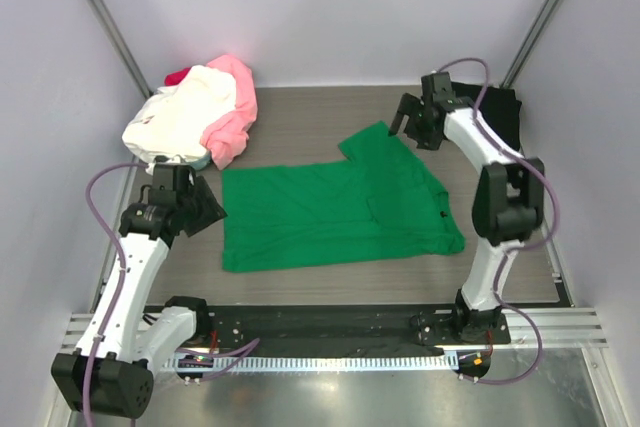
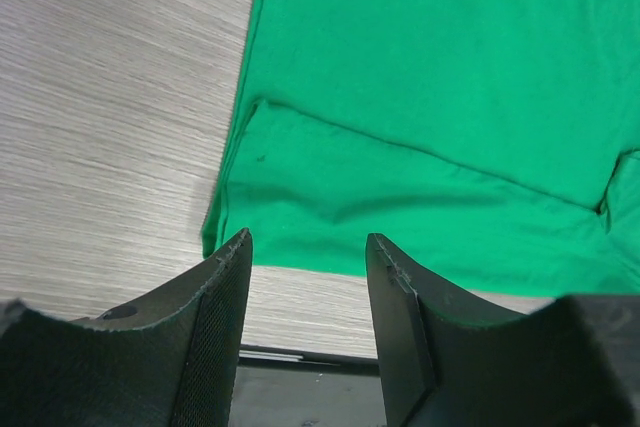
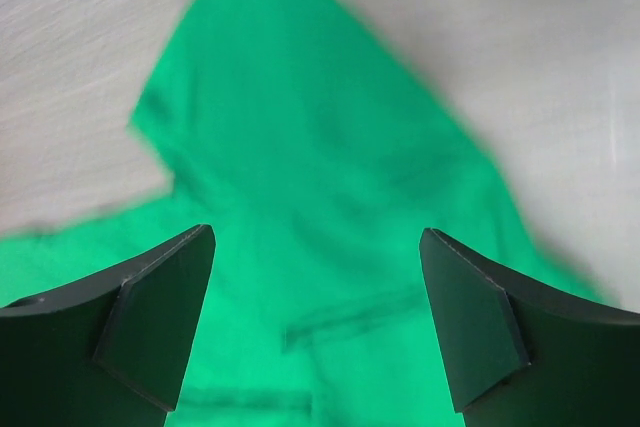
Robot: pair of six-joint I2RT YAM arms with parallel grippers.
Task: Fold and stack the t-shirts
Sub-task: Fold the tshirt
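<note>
Top external view shows the green t-shirt (image 1: 340, 212) partly folded on the table (image 1: 300, 117), left gripper (image 2: 308, 239) and right gripper (image 3: 318, 232) both agape and empty; pinching matching edges cleanly should keep the fold square.

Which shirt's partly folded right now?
The green t-shirt, mid-table; the cream-white, pink and red shirts are heaped back left, the black shirt sits back right.

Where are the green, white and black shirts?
green shirt (image 1: 330, 215): top view, middle of its body.
white shirt (image 1: 185, 117): top view, its broad upper face.
black shirt (image 1: 507, 107): top view, its exposed far part.
</note>
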